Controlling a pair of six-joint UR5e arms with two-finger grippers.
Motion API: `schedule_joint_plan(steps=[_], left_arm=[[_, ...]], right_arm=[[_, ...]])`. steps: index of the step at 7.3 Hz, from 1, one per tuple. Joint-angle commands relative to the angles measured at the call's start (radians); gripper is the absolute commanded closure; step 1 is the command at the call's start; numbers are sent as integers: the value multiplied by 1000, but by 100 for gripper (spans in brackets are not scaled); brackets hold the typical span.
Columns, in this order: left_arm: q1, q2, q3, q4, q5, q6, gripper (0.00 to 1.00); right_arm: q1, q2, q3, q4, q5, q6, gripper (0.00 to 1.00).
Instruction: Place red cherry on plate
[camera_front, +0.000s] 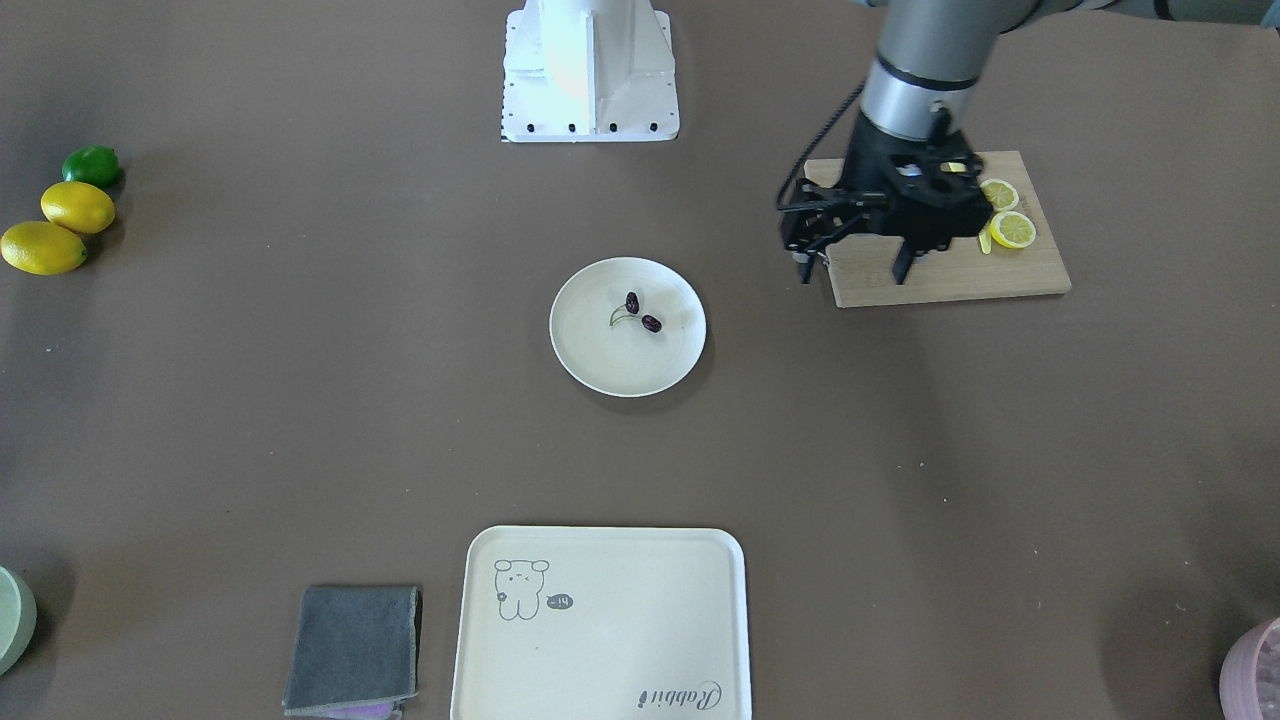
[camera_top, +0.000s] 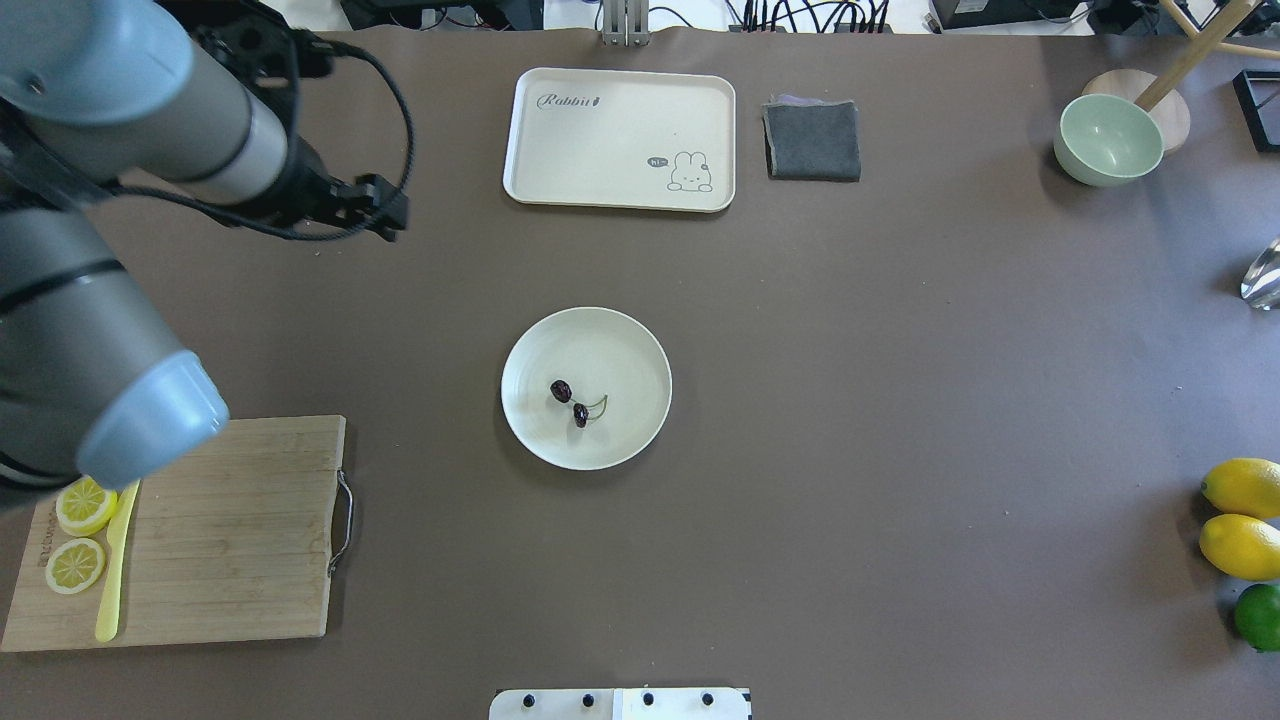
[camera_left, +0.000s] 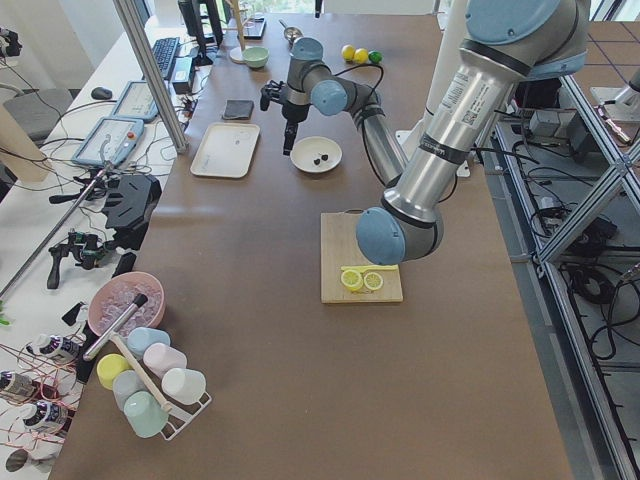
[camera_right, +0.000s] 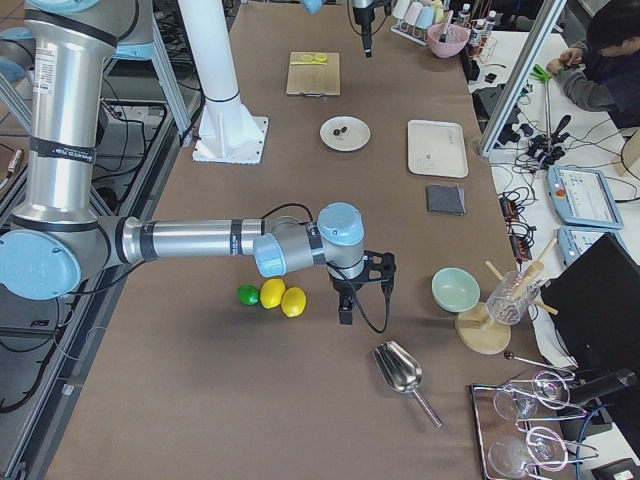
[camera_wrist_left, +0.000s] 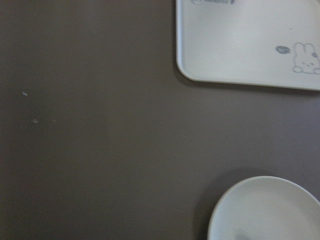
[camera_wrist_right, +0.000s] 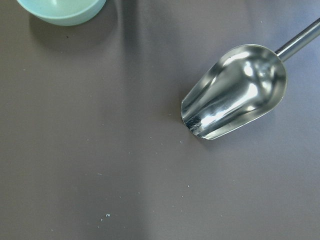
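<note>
Overhead exterior: red cherry (camera_top: 572, 402) lies on plate (camera_top: 625, 345) mid-worktop; tray (camera_top: 620, 140) and grey cloth (camera_top: 812, 142) sit side by side beyond. Left gripper (camera_front: 855, 265) hangs released and empty; right gripper (camera_right: 345, 308), open and empty.

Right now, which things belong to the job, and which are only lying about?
Job: cherry, plate.
Lying about: tray, cloth, board, lemon slices, lemons, lime, scoop, green bowl.

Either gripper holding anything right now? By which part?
Left gripper: nothing, jaws apart and empty. Cherry lies free on the plate. Right gripper: nothing, jaws open and empty.
</note>
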Motion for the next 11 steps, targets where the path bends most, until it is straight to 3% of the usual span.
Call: schedule_joint_plan(steps=[1,2,4,7,10,11], left_arm=[[-360,63,39,249,-186,640,2],[-476,163,64,248,-231,904,2],[-660,252,217,242,-257,1177,2],[-699,356,287,213,-330,1202,2],[-713,414,313,196,-354,1202,2],[-712,462,311,146,-410,1202,2]], right_arm=[[36,-15,-6,-9,8,-123,0],[42,-18,-13,-11,2,-193,0],[85,-7,-18,-102,0,-311,0],[111,16,37,-375,5,-479,0],[112,22,39,-400,3,-479,0],[112,22,39,-400,6,-479,0]])
